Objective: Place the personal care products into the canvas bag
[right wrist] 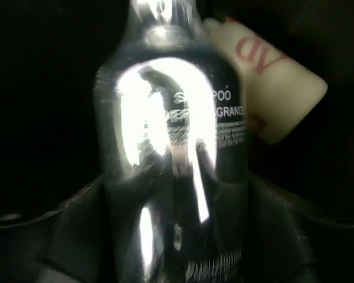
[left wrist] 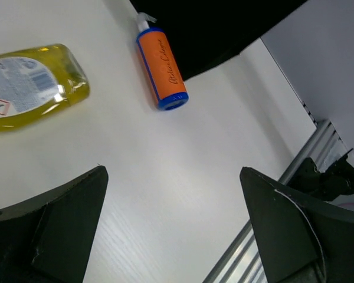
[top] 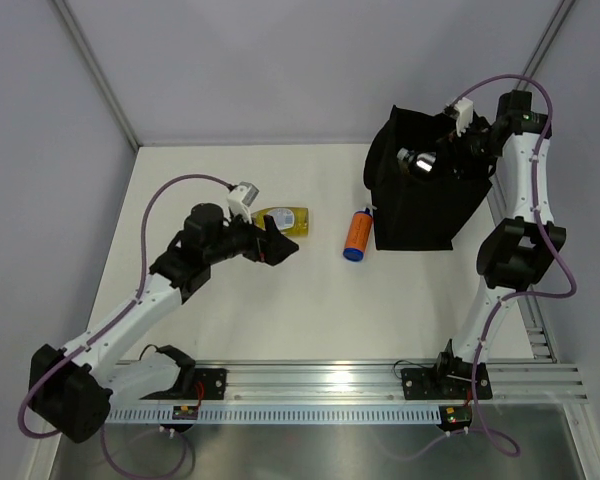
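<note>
The black canvas bag [top: 420, 215] stands open at the far right of the table. My right gripper [top: 442, 158] is at its mouth, opening around a shiny grey-green bottle [top: 420, 162]. In the right wrist view this bottle [right wrist: 171, 135] fills the frame between my fingers [right wrist: 76, 230], and my right gripper [right wrist: 177, 194] points into the dark bag. A cream bottle [right wrist: 277, 94] lies inside the bag behind it. The clear yellow bottle [top: 285, 218] [left wrist: 29, 88] and the orange bottle with a blue cap [top: 357, 235] [left wrist: 162, 68] lie on the table. My left gripper [top: 280, 245] [left wrist: 174, 200] is open and empty beside the yellow bottle. The dark red bottles are hidden.
An aluminium rail [top: 330, 380] runs along the near edge of the table and also shows in the left wrist view [left wrist: 271, 224]. White walls close in the left, back and right sides. The bag's dark side [left wrist: 212, 29] sits just right of the orange bottle.
</note>
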Controlling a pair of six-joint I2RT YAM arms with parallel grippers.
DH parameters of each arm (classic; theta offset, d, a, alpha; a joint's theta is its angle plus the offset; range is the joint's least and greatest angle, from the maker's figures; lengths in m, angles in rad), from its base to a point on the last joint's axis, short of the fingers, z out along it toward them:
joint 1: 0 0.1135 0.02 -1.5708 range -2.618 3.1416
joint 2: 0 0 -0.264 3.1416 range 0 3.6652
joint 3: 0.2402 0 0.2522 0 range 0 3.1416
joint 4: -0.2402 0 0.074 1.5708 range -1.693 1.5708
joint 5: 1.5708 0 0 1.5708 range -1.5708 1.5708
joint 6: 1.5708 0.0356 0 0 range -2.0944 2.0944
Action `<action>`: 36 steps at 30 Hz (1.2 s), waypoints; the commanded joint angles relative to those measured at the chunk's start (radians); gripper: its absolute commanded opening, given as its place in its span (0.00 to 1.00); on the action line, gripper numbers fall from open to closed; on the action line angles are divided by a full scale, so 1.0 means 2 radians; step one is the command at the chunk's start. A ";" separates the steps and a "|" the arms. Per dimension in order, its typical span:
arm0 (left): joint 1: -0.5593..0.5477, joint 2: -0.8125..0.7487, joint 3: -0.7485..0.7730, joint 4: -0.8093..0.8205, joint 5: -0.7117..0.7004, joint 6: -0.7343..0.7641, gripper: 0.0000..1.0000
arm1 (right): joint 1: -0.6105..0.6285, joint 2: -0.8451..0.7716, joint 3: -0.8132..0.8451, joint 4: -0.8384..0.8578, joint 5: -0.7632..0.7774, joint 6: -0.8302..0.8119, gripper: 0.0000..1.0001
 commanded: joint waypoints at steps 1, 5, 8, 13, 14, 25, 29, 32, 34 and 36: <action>-0.046 0.051 0.048 0.040 -0.001 0.009 0.99 | 0.003 -0.060 0.036 0.054 -0.048 0.080 0.99; -0.104 0.117 0.096 0.030 -0.044 0.023 0.99 | 0.003 -0.072 0.064 0.068 -0.045 0.123 0.99; -0.138 0.174 0.137 0.017 -0.087 0.036 0.99 | 0.002 -0.091 0.078 0.089 -0.026 0.157 1.00; -0.171 0.278 0.211 -0.011 -0.167 0.046 0.99 | -0.005 -0.154 0.066 0.141 -0.007 0.252 0.99; -0.181 0.296 0.224 -0.016 -0.183 0.045 0.99 | -0.010 -0.167 0.057 0.160 -0.010 0.266 1.00; -0.209 0.512 0.371 -0.030 -0.309 0.004 0.88 | -0.014 -0.447 -0.292 0.319 -0.081 0.373 0.99; -0.213 0.554 0.412 -0.038 -0.315 -0.005 0.84 | -0.014 -0.490 -0.359 0.322 -0.087 0.367 0.99; -0.218 0.585 0.439 -0.049 -0.323 -0.009 0.81 | -0.014 -0.506 -0.390 0.324 -0.089 0.368 1.00; -0.219 0.600 0.453 -0.063 -0.326 -0.015 0.79 | -0.014 -0.514 -0.406 0.329 -0.097 0.375 1.00; -0.219 0.615 0.461 -0.069 -0.328 -0.019 0.73 | -0.014 -0.521 -0.417 0.332 -0.102 0.380 0.99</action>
